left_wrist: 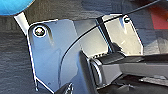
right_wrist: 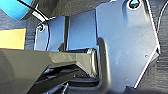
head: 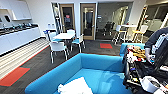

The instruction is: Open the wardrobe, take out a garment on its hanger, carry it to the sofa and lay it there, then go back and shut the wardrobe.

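The room is evenly bright, with daylight striping the pale floor at nine o'clock. The head view is soft throughout and bends toward its edges, most at three o'clock, where a person's arm smears. Glare whitens the shirt at six o'clock. Both wrist views are blurred, with bluish sheen on metal.

So the white garment is lying crumpled on the seat of the blue sofa, near its front edge. Behind the sofa there's a white table with white chairs around it, kitchen counter along the left wall. A person stands at a cluttered cart on the right.
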Robot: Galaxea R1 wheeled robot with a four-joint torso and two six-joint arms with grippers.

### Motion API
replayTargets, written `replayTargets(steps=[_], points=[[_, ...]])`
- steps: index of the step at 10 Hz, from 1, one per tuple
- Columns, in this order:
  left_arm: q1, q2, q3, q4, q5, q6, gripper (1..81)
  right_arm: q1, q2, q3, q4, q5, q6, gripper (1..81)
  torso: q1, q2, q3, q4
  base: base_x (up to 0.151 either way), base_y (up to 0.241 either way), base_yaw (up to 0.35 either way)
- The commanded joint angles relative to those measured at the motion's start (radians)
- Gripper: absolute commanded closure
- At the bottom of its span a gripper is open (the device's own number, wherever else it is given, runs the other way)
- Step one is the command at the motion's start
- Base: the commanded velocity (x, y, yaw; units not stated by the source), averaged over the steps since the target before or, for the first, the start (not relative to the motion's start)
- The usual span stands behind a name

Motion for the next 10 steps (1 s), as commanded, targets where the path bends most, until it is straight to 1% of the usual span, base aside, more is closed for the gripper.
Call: replayTargets(steps=[1,5,10], points=[[-0.03,-0.002,0.0,0.008,0.033,0.0,1.0,0.022,0.01,0.005,0.0,-0.064,-0.004,1.0,0.002,0.0,-0.002,0.0,0.0,0.0,0.0],[-0.03,-0.001,0.0,0.008,0.031,0.002,1.0,0.015,0.026,-0.027,0.0,-0.068,-0.005,1.0,0.002,0.0,0.003,0.0,0.0,0.0,0.0],[-0.03,0.001,0.0,0.012,0.031,0.0,1.0,0.014,0.032,-0.035,0.0,-0.068,-0.005,1.0,0.002,-0.001,0.003,0.0,-0.077,0.0,0.0]])
